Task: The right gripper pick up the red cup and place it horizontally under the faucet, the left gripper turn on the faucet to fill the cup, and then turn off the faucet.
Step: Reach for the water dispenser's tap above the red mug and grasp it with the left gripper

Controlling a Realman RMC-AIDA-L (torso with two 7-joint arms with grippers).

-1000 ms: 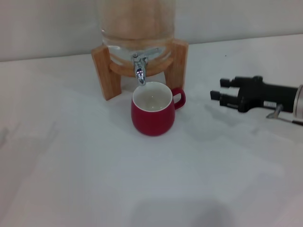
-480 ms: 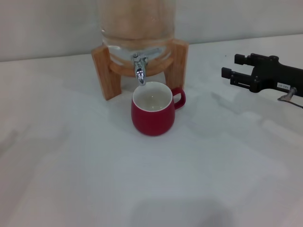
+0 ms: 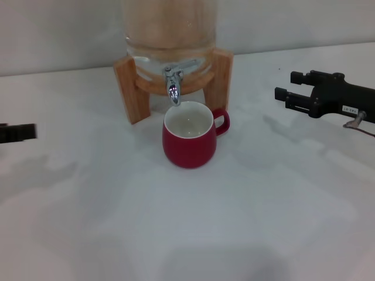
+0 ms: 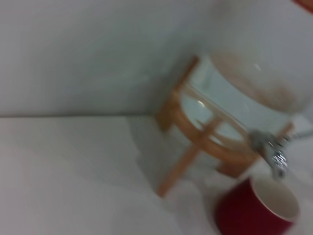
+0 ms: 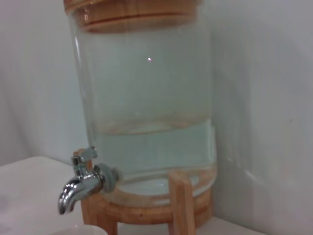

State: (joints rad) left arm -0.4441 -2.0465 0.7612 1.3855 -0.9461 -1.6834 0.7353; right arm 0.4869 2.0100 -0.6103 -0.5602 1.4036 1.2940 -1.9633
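A: How many things do you count?

B: One red cup (image 3: 189, 142), upright on the white desk (image 3: 176, 234), directly under one faucet (image 3: 173, 83) on one glass jar (image 5: 146, 98) in a wooden stand (image 3: 130, 88). Two grippers.

A: Where are they?

B: The right gripper (image 3: 285, 92) hovers well to the cup's right, fingers (image 3: 297, 76) released, holding nothing. The left gripper (image 3: 17, 132) barely shows at the left edge; I can't tell whether it's open or closed.

A: The room?

B: A plain pale wall behind the desk.
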